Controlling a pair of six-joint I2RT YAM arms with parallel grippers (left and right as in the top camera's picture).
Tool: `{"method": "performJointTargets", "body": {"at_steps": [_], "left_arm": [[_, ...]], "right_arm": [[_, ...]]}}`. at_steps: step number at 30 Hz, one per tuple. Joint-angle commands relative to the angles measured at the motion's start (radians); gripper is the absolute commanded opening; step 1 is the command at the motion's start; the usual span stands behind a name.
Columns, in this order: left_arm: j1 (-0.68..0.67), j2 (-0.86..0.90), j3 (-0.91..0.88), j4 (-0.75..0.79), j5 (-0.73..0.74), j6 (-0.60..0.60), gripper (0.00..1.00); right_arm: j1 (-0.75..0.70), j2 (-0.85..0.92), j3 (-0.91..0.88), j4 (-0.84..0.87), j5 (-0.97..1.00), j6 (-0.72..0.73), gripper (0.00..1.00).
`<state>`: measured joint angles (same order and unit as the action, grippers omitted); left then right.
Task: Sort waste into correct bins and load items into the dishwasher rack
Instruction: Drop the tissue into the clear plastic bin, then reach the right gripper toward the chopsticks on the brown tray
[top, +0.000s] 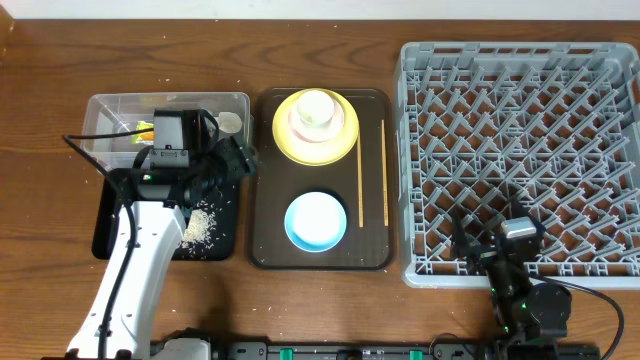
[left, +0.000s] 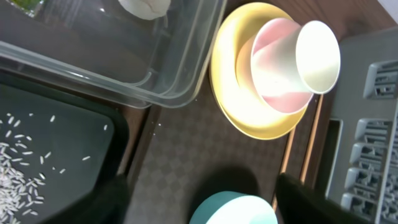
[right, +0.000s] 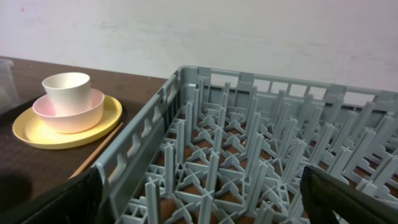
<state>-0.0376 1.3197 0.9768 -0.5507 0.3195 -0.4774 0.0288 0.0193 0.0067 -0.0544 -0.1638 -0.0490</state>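
The clear tub (top: 110, 108) holds the snack wrapper (top: 145, 130) and the white tissue (left: 146, 6). Loose rice (top: 198, 226) lies in the black tray (top: 222, 200) in front of it. My left gripper (top: 236, 160) hovers open and holding nothing over the seam between the bins and the brown tray, with the light blue bowl (left: 233, 211) to its right. A white cup (left: 317, 56) sits in the pink bowl (left: 273, 84) on the yellow plate (left: 249, 121). Two chopsticks (top: 360, 170) lie to their right. My right gripper (right: 202, 199) stands open at the near edge of the grey rack (top: 520, 150).
The dishes and chopsticks rest on a dark brown serving tray (top: 268, 200) between the bins and the rack. The left arm's white link (top: 135, 270) crosses the black tray's near end. Bare wooden table (top: 40, 200) lies left of the bins.
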Motion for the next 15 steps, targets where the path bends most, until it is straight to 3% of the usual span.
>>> {"method": "performJointTargets", "body": {"at_steps": [1, 5, 8, 15], "left_arm": [[-0.001, -0.006, 0.014, -0.003, 0.009, 0.010, 0.83], [-0.001, -0.006, 0.012, -0.010, -0.017, 0.010, 0.86], [0.000, -0.009, 0.011, -0.010, -0.017, 0.010, 0.88], [0.059, -0.071, 0.012, -0.037, -0.105, -0.044, 0.92]], "right_arm": [[0.010, 0.000, -0.001, 0.022, 0.026, -0.013, 0.99], [0.010, 0.000, -0.001, 0.082, -0.082, 0.007, 0.99], [0.010, 0.006, 0.019, 0.030, -0.032, 0.028, 0.99], [0.010, 0.243, 0.326, -0.184, 0.055, 0.045, 0.99]]}}
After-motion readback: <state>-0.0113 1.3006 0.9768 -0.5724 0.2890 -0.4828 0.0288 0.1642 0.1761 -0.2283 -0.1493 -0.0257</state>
